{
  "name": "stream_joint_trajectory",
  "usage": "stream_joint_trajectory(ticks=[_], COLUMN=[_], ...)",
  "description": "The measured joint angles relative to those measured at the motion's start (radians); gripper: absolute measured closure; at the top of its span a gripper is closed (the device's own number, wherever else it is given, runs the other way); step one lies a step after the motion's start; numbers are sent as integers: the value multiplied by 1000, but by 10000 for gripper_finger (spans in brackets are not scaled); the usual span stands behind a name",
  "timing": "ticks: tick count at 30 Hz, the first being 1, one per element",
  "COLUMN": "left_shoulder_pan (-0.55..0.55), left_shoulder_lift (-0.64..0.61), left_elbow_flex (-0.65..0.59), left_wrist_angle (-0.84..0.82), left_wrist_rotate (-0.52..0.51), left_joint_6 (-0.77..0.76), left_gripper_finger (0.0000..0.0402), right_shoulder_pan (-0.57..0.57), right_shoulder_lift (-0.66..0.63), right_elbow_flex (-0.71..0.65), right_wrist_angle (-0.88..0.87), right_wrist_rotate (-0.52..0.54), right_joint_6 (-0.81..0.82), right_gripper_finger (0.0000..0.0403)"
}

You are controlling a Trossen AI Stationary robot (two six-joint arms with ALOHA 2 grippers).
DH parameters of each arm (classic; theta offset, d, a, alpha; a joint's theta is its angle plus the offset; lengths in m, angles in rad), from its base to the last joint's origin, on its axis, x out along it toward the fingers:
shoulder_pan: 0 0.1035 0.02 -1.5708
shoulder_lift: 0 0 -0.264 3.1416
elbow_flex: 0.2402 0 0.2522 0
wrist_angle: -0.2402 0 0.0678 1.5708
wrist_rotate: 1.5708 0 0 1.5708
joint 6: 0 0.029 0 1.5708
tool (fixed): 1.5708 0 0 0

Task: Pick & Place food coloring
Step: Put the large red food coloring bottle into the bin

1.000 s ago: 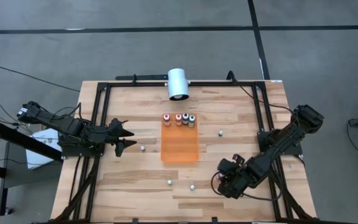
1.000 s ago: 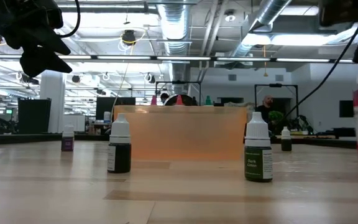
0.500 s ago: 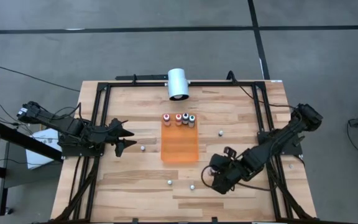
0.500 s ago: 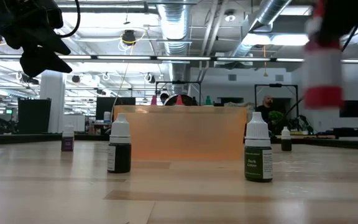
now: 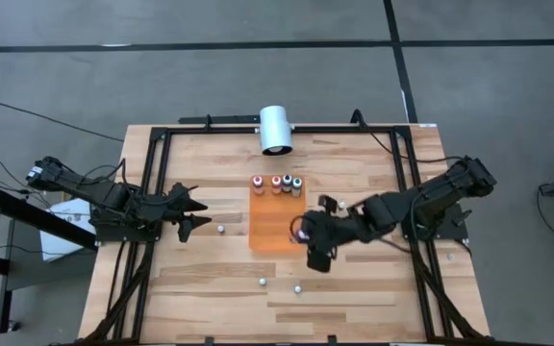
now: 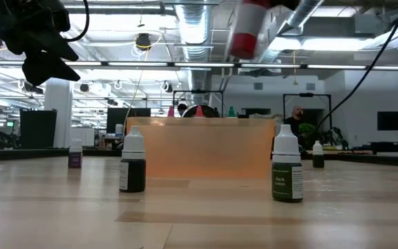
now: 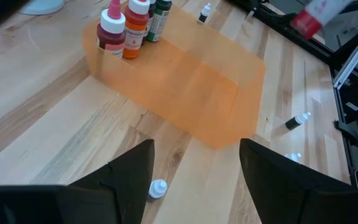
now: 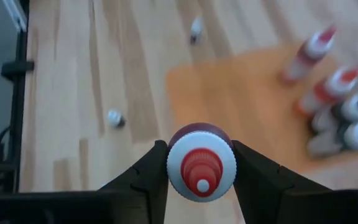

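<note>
My right gripper (image 5: 308,236) hangs high over the near right corner of the open orange tray (image 5: 277,223), shut on a red food coloring bottle (image 8: 201,165) with a white cap. In the low view this bottle (image 6: 249,28) is well above the table. Several more food coloring bottles (image 5: 277,184) stand upright in a row inside the tray's far edge. Others (image 5: 263,282) stand loose on the wood. My left gripper (image 7: 194,180) waits open at the table's left side, nothing between its fingers. My right gripper pinches the red bottle between its two fingers (image 8: 148,174), on opposite sides of its upper part at the white cap (image 8: 174,163). The fingers slant down from the table's right side. The bottle hangs below them, slightly tilted, lifted clear of table and tray.
A big white cylinder (image 5: 275,130) lies at the far edge. Loose small bottles stand near the left gripper (image 5: 220,229), at the near middle (image 5: 297,287) and right of the tray (image 5: 341,204). Black frame rails (image 5: 407,163) run along the table's sides.
My right gripper has risen and swung from the table's near right part toward the left and far edges, ending above the tray's near right corner. It has rolled on the way. The red bottle has gone up with it, clear of the table.
</note>
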Motion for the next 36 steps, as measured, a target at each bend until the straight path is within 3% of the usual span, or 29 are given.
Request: stream_joint_trajectory(ticks=[8, 16, 29, 36], left_shoulder_pan=[0, 0, 0, 0], left_shoulder_lift=[0, 0, 0, 0], left_elbow_flex=[0, 0, 0, 0], left_wrist_angle=[0, 0, -1, -1], left_wrist_rotate=[1, 0, 0, -1], left_joint_6=[0, 7, 8, 8], left_gripper_finger=[173, 173, 173, 173], right_shoulder_pan=[-115, -146, -145, -189], right_shoulder_lift=[0, 0, 0, 0], right_elbow_flex=[47, 52, 52, 52], right_wrist_angle=[134, 329, 375, 337], right_wrist_rotate=[-35, -177, -188, -153], right_joint_6=[-172, -341, -370, -293], right_gripper_finger=[258, 262, 263, 262])
